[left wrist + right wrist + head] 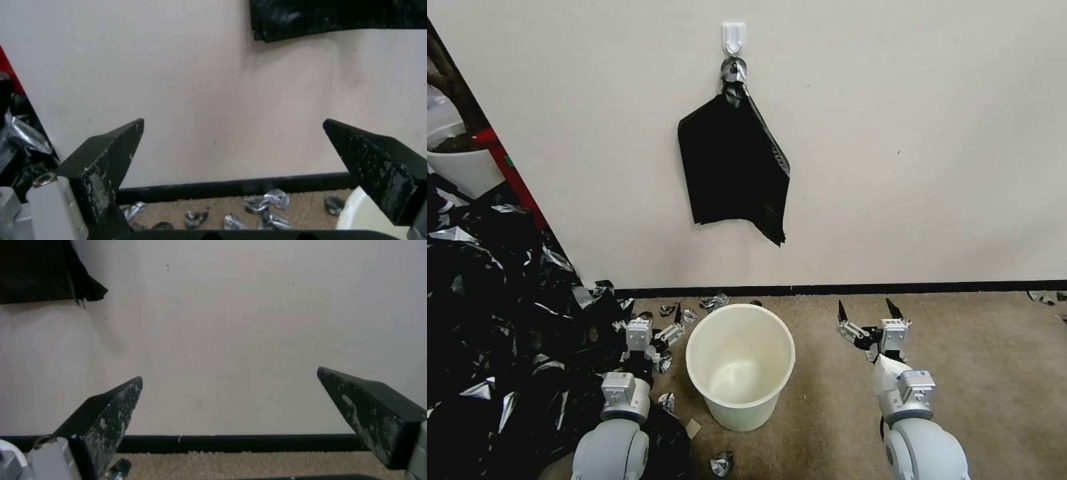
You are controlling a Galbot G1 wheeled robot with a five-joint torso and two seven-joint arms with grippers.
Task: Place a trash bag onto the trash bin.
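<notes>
The bin [740, 365] stood upright and unlined on the carpet [974, 373], close to the wall [907, 133] and its black baseboard [927, 287]. Its rim also showed at the corner of the left wrist view [356, 213].

A bag [732, 167] hung flat against the wall from a white hook [734, 37], directly above the bin and well apart from it; its lower edge appeared in the left wrist view [338, 16] and its lower corner in the right wrist view [40, 270]. Whether this was one bag or a bundle could not be told.

The left gripper [660, 320] hovered low just beside the bin, at the edge of a heap of black plastic scraps [494, 320], its fingers [106, 166] spread wide and holding nothing. The right gripper [867, 312] hovered over bare carpet on the bin's other side, near it but apart, fingers [373, 410] likewise wide and empty. Both pointed toward the wall.

Small crumpled silvery scraps [707, 305] lay on the carpet between the bin and the baseboard.
</notes>
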